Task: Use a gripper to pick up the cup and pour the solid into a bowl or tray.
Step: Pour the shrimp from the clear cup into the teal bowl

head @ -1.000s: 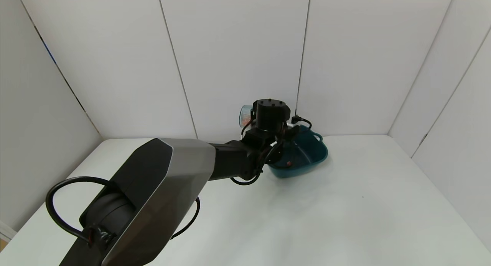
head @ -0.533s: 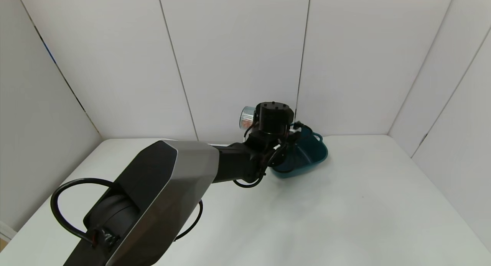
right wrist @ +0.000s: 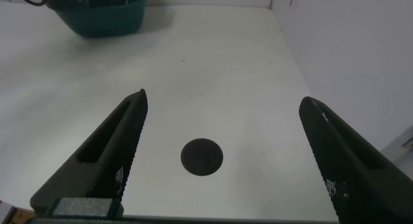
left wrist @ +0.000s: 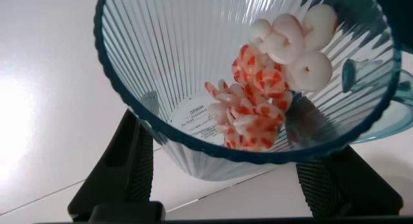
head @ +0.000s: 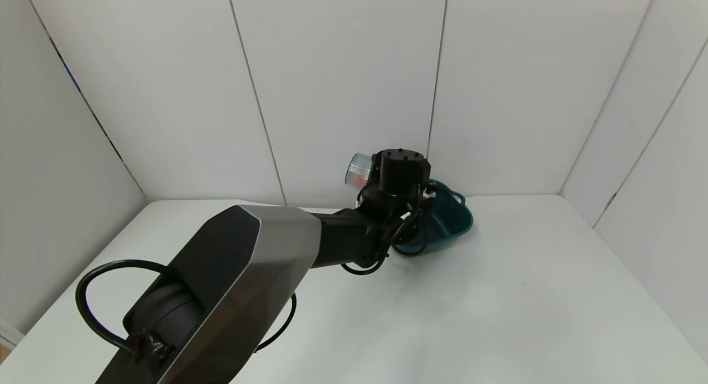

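My left gripper (head: 377,176) is shut on the cup (head: 358,170), a pale blue-green ribbed mug, and holds it tipped on its side just above the near-left rim of the dark teal square dish (head: 452,221) at the back of the table. In the left wrist view the black fingers (left wrist: 129,166) clamp the cup (left wrist: 161,88) from both sides. The solid (left wrist: 258,101), red-orange and white round pieces, is heaped against the cup's lower wall near the base. My right gripper (right wrist: 224,99) is open and empty, low over the table, far from the dish (right wrist: 97,14).
White panels wall in the white table (head: 498,306) at the back and sides. A black round spot (right wrist: 202,157) lies on the table below the right gripper. My grey-cased left arm (head: 249,273) spans the table's left half.
My left arm has reached a little farther toward the dish and now hides more of it. The cup has shifted slightly right and down, still tipped.
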